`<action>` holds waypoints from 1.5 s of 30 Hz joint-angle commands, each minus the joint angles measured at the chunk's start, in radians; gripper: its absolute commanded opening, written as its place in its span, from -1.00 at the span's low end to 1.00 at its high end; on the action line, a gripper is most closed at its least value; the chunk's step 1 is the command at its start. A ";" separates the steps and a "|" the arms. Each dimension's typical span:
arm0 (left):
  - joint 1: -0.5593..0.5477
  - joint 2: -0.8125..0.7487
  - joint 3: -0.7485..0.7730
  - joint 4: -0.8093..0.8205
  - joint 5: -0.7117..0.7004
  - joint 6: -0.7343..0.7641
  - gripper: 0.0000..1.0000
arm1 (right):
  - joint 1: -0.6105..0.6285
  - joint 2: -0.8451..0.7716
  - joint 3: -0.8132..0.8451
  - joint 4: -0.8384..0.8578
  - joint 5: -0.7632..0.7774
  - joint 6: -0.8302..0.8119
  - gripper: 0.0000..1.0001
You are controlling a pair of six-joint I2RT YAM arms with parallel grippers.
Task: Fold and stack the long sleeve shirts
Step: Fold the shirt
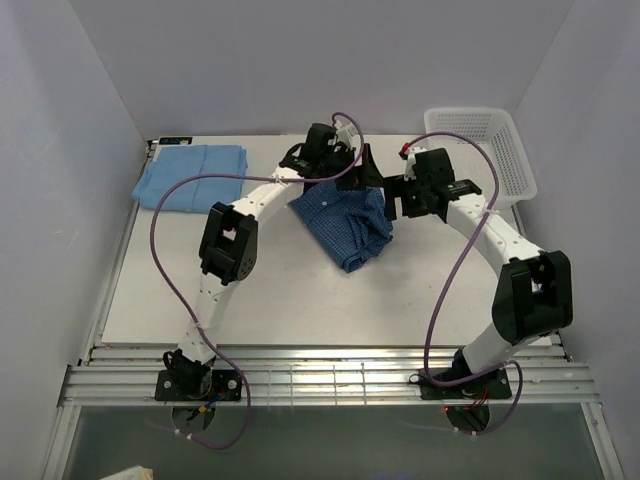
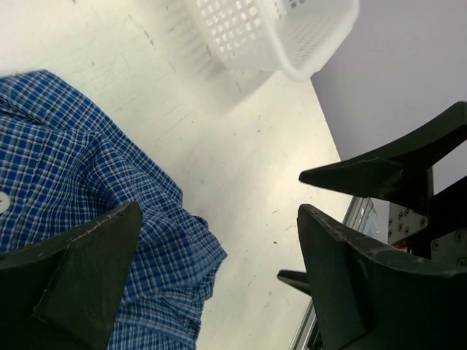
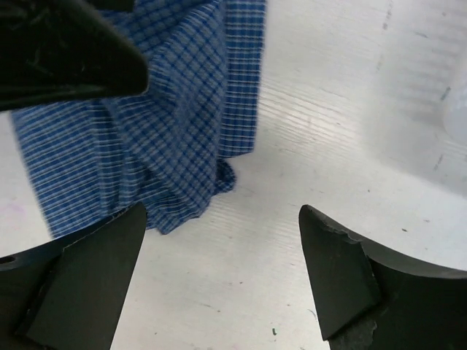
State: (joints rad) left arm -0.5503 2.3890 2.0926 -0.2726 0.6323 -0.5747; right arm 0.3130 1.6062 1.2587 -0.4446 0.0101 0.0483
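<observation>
The dark blue checked shirt (image 1: 345, 228) lies rumpled mid-table (image 1: 270, 290); the light blue shirt (image 1: 192, 177) lies folded at the far left corner. Both arms arch inward over the checked shirt's far edge. The left gripper (image 1: 352, 168) and right gripper (image 1: 398, 197) sit close together. The wrist views show both released, jaws wide and holding nothing; the left one also catches the basket (image 2: 270, 36)

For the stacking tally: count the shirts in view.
2. The folded light blue shirt lies far left; the checked dark blue shirt lies crumpled at the centre.
</observation>
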 commanded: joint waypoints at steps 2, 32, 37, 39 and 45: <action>0.030 -0.218 -0.058 -0.025 -0.095 0.050 0.96 | 0.052 -0.081 0.028 0.010 -0.151 -0.050 0.80; 0.236 -0.011 -0.345 0.154 0.113 -0.059 0.96 | 0.224 0.400 0.294 0.055 -0.119 -0.026 0.80; 0.239 -0.020 -0.378 0.133 0.073 -0.031 0.96 | 0.137 0.301 0.185 0.057 -0.072 -0.010 0.80; 0.239 -0.025 -0.387 0.124 0.060 -0.025 0.96 | 0.111 0.250 0.121 0.055 -0.061 -0.005 0.80; 0.240 -0.048 -0.414 0.105 0.029 -0.002 0.96 | 0.032 0.172 -0.039 0.072 -0.058 -0.025 0.80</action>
State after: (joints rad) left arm -0.3080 2.3722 1.7271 -0.0589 0.7170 -0.6186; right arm 0.3611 1.8088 1.2736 -0.3832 -0.0635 0.0242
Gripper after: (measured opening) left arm 0.977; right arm 0.900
